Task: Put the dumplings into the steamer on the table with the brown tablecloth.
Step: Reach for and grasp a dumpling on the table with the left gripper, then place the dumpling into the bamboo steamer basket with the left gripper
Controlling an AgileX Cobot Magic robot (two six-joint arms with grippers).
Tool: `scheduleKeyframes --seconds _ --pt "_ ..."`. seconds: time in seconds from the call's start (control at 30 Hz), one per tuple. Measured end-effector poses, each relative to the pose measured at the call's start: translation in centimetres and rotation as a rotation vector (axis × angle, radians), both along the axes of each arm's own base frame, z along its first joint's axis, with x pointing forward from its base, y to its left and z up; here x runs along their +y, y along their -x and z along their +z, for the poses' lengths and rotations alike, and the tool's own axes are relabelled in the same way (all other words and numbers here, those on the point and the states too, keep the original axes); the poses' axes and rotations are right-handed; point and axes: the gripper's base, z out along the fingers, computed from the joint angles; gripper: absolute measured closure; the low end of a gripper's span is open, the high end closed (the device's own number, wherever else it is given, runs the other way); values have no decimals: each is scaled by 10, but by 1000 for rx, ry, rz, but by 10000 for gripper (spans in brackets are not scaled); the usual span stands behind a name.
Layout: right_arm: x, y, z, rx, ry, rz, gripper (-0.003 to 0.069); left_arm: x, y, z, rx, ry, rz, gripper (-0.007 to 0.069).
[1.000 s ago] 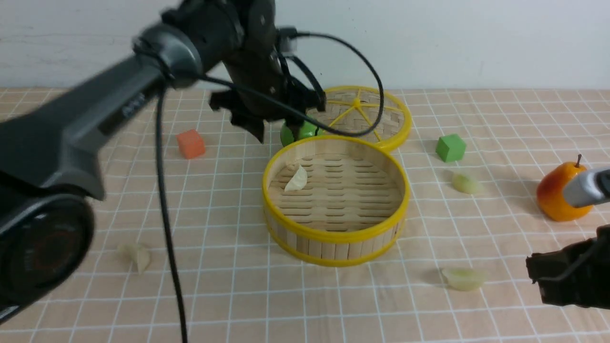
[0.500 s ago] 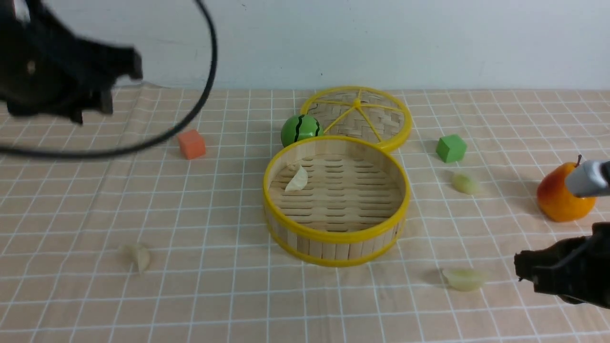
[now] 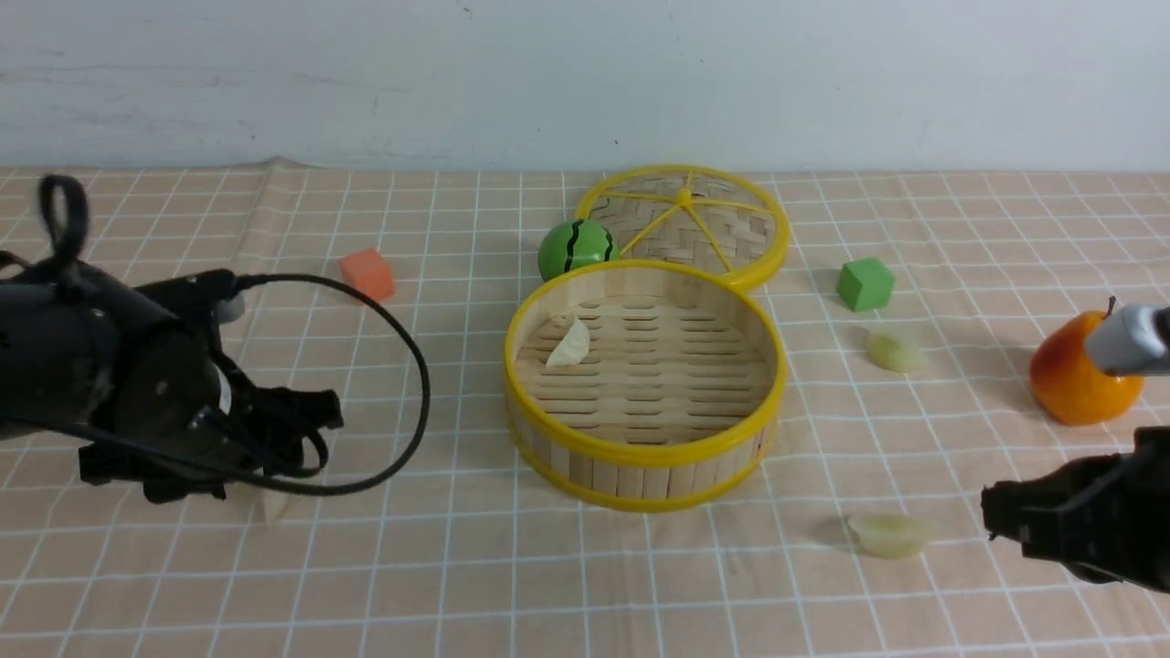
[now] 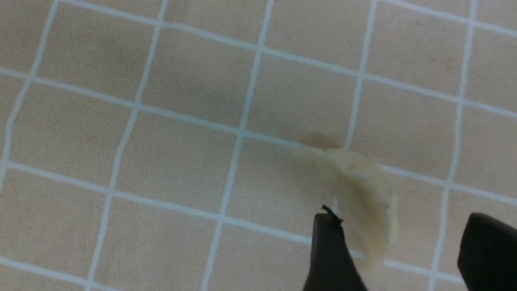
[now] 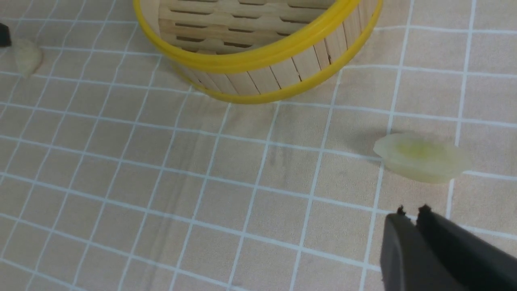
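Hanging low over the brown tablecloth (image 3: 475, 567) on the robot's left side, the left gripper (image 4: 402, 226) has its jaws spread wide and holds nothing. The loose cream dumpling (image 4: 359, 190) lies on the cloth partly between its two dark fingers (image 4: 331, 258), close against one and well clear of the other; whether that finger touches it cannot be told. The right gripper (image 5: 412, 212) hovers well above the front right of the table, its jaws pressed together and empty. Its tips are well above and to the right of the near green dumpling (image 5: 420, 157), which lies flat on the cloth in front and to the right of the steamer (image 3: 644, 448). The steamer stands uncovered in the middle of the table, and the stowed cream dumpling (image 3: 571, 343) leans on its slatted floor near the rear left wall. The far green dumpling (image 3: 894, 352) rests on the cloth to the right of the steamer, just in front of the green cube (image 3: 864, 283). The woven lid (image 3: 731, 233) lies flat behind the steamer, with the striped green ball (image 3: 576, 247) just beside its left edge. The orange cube (image 3: 367, 274) sits farther left, well apart from the steamer. An orange-red fruit (image 3: 1069, 384) stands at the right edge, partly behind a silver part of the right arm.
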Motion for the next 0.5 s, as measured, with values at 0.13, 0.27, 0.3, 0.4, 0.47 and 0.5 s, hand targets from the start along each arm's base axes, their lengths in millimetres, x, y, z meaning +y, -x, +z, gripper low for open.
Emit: scheduleKeyframes --seconds 0.13,0.27,0.3,0.4,0.47,0.5 --pt "0 0 0 -1 0 0 606 0 -13 -16 -4 -34 11 256" --pt "0 0 1 -2 0 0 606 -1 -21 -26 1 -17 60 360" --pt "0 0 1 -2 0 0 606 -1 -22 -27 2 -14 65 387" --pt "0 0 1 -2 0 0 606 -1 -22 -27 0 -5 74 473" --pt "0 0 1 -2 0 0 606 -4 -20 -17 -20 9 63 471" --pt "0 0 1 -2 0 0 606 -8 -18 -9 -40 20 50 471"
